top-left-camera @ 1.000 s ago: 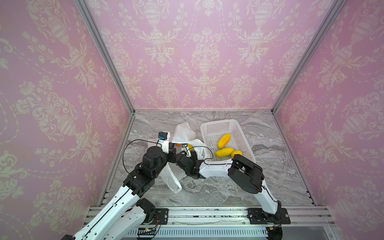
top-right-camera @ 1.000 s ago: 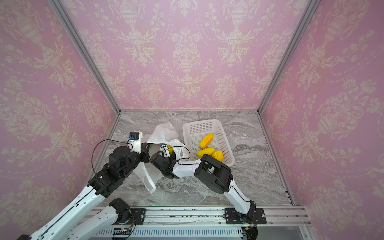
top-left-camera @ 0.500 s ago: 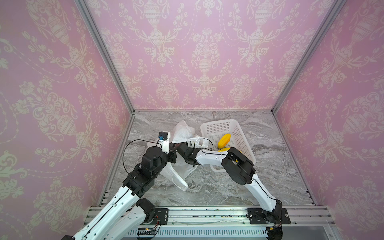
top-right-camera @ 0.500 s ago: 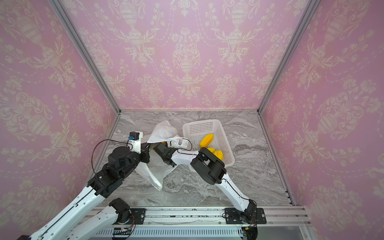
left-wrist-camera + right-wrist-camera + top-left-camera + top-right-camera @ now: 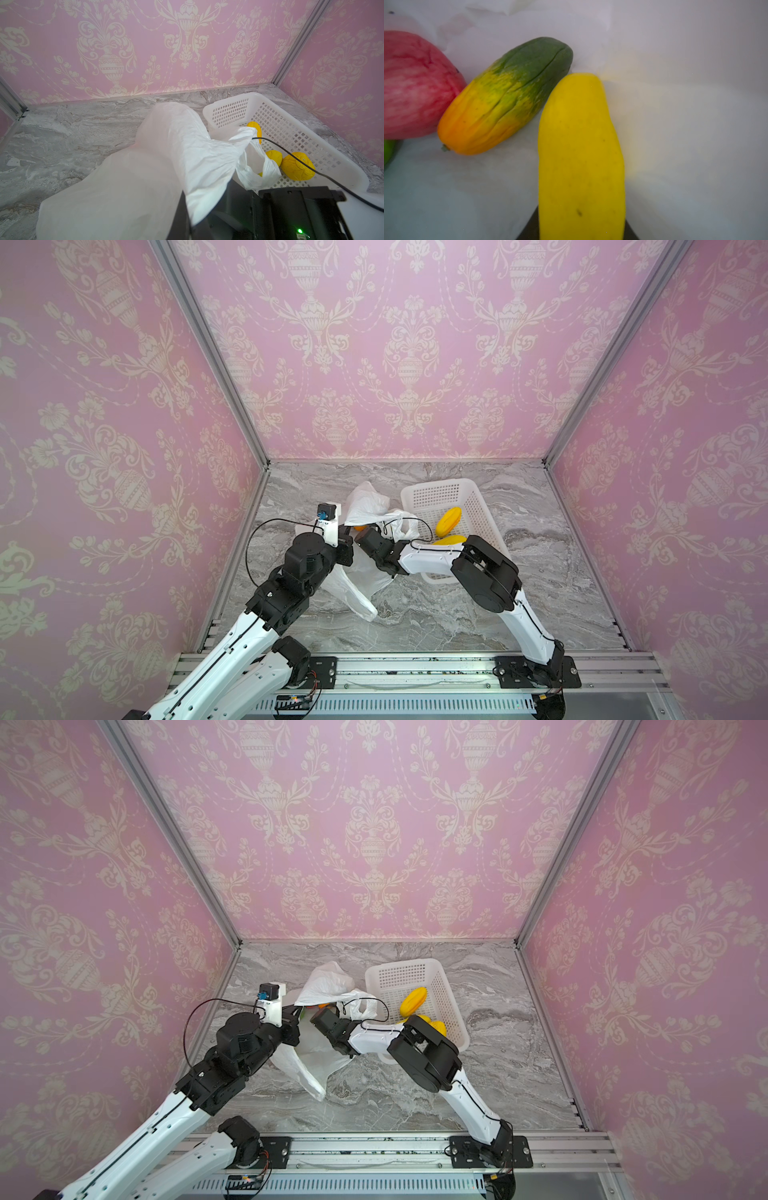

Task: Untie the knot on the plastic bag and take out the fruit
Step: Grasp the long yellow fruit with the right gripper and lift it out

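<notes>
Over the last second, in a top view, my right gripper (image 5: 360,531) has stayed inside the plastic bag (image 5: 365,502), at the middle of the counter (image 5: 436,614) beside the basket (image 5: 478,506), jaws drawing in. Left wrist: my left gripper (image 5: 185,211) pinches the bag's rim to hold its mouth open. Right wrist: my jaws clamp narrow on a yellow fruit (image 5: 581,145) for lifting out.

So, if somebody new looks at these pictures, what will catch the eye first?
The pink ornamental wallpaper all around, then the white plastic bag at the middle of the marble table, beside a white basket with yellow pieces. In the right wrist view, inside the bag, a long yellow fruit fills the foreground, next to a green-to-orange fruit and then a red fruit.
</notes>
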You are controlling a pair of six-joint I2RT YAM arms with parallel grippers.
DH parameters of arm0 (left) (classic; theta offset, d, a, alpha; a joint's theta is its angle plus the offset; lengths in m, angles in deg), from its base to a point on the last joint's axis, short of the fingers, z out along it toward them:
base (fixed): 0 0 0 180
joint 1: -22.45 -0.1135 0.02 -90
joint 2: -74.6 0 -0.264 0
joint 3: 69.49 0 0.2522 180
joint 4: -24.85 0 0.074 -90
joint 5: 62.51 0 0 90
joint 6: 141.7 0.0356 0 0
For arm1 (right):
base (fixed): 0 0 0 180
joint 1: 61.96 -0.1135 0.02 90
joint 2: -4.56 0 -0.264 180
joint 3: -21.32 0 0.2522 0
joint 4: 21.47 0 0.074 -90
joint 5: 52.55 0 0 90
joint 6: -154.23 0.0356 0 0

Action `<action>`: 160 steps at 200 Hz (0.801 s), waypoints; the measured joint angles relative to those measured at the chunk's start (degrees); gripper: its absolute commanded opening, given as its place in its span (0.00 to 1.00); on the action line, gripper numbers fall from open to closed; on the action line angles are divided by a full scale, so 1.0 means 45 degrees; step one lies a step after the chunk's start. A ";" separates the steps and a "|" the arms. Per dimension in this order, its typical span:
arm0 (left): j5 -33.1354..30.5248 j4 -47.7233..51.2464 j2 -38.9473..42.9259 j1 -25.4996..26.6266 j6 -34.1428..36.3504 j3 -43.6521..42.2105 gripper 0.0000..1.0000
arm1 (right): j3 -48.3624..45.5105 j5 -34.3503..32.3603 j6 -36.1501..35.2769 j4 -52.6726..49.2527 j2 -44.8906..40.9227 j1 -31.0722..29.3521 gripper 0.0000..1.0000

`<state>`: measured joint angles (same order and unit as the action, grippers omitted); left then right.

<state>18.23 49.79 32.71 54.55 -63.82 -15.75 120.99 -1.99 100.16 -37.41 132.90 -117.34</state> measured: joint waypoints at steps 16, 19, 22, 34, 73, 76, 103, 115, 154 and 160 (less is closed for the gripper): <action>0.0000 0.0000 -0.0121 0.0000 0.0000 0.0000 0.00 | -0.1069 0.0141 -0.0335 0.0627 -0.0860 -0.0325 0.13; 0.0000 0.0000 -0.0136 0.0000 0.0000 0.0000 0.00 | -0.1297 0.0185 -0.0393 0.0792 -0.1054 -0.0398 0.13; 0.0000 0.0000 -0.0165 0.0000 0.0000 0.0000 0.00 | -0.1486 0.0219 -0.0452 0.0952 -0.1214 -0.0466 0.13; -0.0005 0.0000 -0.0233 0.0000 0.0000 0.0005 0.00 | -0.2341 0.0447 -0.0748 0.1710 -0.1923 -0.0733 0.13; -0.0010 0.0005 -0.0277 0.0000 0.0000 0.0000 0.00 | -0.4988 0.1234 -0.1996 0.4522 -0.3891 -0.1511 0.11; -0.0010 0.0005 -0.0277 0.0000 0.0000 0.0000 0.00 | -0.5153 0.1248 -0.2108 0.4731 -0.3997 -0.1574 0.11; -0.0044 0.0010 -0.0272 0.0000 0.0000 0.0005 0.00 | -0.6649 0.1326 -0.3186 0.6363 -0.5017 -0.2234 0.11; -0.0063 0.0005 -0.0267 0.0000 0.0000 0.0000 0.00 | -0.7198 0.1219 -0.3667 0.6815 -0.5576 -0.2555 0.11; -0.0107 0.0010 -0.0262 0.0000 0.0000 0.0000 0.00 | -0.8602 0.0500 -0.5207 0.8170 -0.7995 -0.3594 0.10; -0.0112 0.0005 -0.0262 0.0000 0.0000 0.0000 0.00 | -0.8791 0.0379 -0.5421 0.8398 -0.8388 -0.3735 0.10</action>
<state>17.73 49.82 31.53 54.55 -63.82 -15.75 81.43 -0.28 75.76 0.38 95.15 -134.15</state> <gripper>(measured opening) 0.046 0.295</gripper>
